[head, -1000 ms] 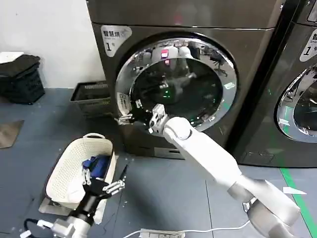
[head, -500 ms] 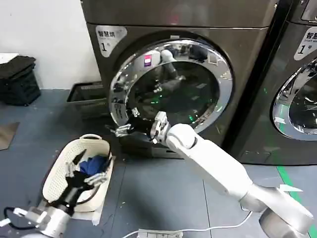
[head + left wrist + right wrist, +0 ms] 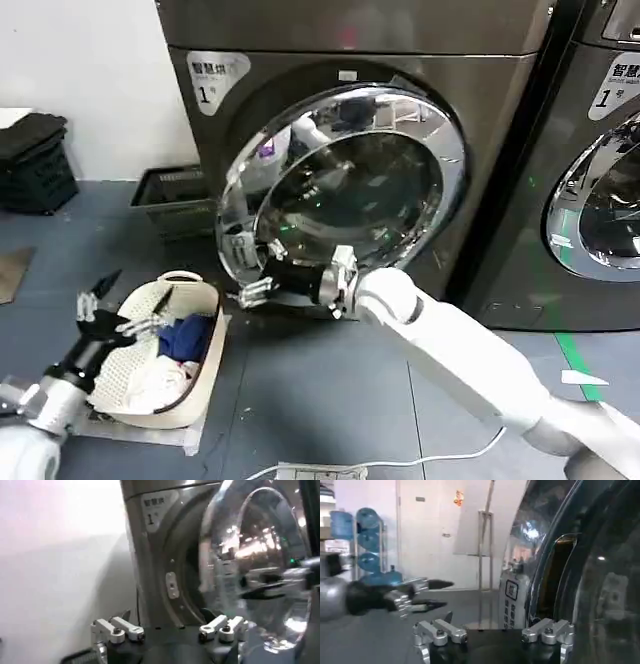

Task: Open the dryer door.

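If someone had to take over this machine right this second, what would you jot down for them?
Right claw: open, at the lower left rim of the dryer door, near the rim; whether it touches I cannot tell.
Left claw: open, idle, hovering well above the white laundry basket.
Door: already swung partly out from the dryer front, hinged on its right side, left edge away from the front.
Done: latch released, door started.
Left: keep swinging the door wider until it is fully open, then draw the right arm clear.
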Controlling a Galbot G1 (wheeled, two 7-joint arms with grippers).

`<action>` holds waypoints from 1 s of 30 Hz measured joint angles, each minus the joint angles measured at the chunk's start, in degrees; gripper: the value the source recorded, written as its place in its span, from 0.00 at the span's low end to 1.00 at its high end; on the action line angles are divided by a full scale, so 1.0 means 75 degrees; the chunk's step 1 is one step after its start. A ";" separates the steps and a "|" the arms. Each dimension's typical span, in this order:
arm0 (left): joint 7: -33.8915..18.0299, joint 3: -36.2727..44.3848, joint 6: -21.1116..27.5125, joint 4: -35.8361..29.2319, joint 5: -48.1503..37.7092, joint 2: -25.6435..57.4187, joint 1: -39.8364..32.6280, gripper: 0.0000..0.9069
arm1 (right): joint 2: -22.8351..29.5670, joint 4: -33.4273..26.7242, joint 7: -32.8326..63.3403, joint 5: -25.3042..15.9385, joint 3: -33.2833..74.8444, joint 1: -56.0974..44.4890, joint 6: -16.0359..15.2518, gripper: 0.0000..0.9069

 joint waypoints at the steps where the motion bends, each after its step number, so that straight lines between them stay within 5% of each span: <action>1: 0.0026 0.0044 -0.0002 0.0080 -0.0001 0.0091 -0.0082 1.00 | -0.0066 0.0101 -0.0038 0.0000 0.0041 -0.0062 0.0000 1.00; 23: 0.0805 0.3278 -0.0359 0.1554 -0.0044 0.2123 -0.2783 1.00 | -0.1893 0.2537 -0.0769 0.0025 0.2580 -0.2903 0.0285 1.00; 30: 0.1029 0.4540 -0.0409 0.1816 -0.0051 0.2356 -0.3888 1.00 | -0.2253 0.3153 -0.0533 -0.0456 0.4203 -0.4631 0.0390 1.00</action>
